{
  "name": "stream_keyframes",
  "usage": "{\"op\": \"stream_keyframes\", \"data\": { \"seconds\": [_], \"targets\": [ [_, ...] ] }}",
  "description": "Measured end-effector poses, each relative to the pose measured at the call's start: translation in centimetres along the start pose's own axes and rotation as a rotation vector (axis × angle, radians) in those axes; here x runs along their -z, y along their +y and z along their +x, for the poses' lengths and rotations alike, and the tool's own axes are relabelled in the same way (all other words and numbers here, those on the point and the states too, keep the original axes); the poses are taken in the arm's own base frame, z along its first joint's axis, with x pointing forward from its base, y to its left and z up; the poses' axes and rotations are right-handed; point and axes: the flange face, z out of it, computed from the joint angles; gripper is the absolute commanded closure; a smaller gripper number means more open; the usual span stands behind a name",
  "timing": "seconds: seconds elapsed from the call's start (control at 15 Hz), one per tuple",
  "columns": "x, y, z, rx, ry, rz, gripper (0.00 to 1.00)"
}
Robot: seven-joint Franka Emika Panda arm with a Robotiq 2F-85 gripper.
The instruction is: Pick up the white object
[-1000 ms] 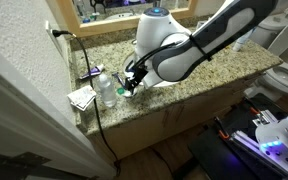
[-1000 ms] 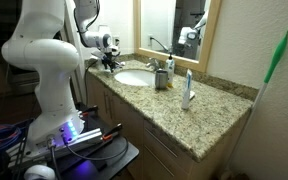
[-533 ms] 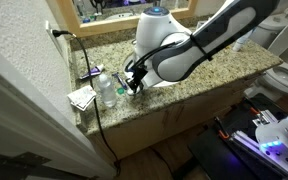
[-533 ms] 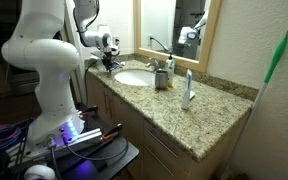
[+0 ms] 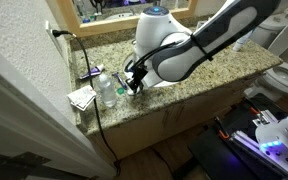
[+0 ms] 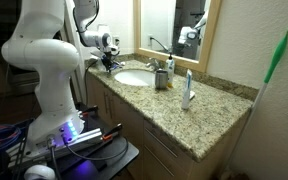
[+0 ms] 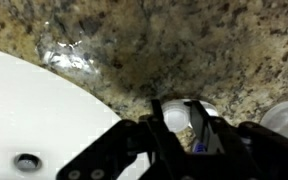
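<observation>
A speckled granite desk (image 7: 214, 50) in a bathroom carries one white sink (image 7: 34, 110). One small white object (image 7: 177, 119) lies on the granite just beside the sink rim. In the wrist view it sits between the two jaws of the gripper (image 7: 175, 106). The jaws stand on both sides of it, and I cannot tell if they press it. The sink is at 8 o'clock from it. One clear bottle (image 7: 284, 115) stands near at 3 o'clock.

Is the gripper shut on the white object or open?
Likely shut on it: in the wrist view the fingers of the gripper sit tight against both sides of the white object. Firm contact cannot be confirmed.
</observation>
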Motion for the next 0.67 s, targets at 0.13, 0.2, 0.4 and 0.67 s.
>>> {"op": "stream_keyframes", "data": {
  "seconds": [0.13, 0.2, 0.4, 0.67],
  "targets": [
    [0.2, -0.6, -0.3, 0.023, 0.008, -0.002, 0.84],
    [0.4, -1.0, -0.5, 0.034, 0.011, -0.001, 0.74],
    [0.5, -1.8, -1.0, 0.049, 0.007, 0.001, 0.35],
    [-0.5, -1.8, -1.7, 0.045, -0.016, 0.0, 0.08]
  ]
}}
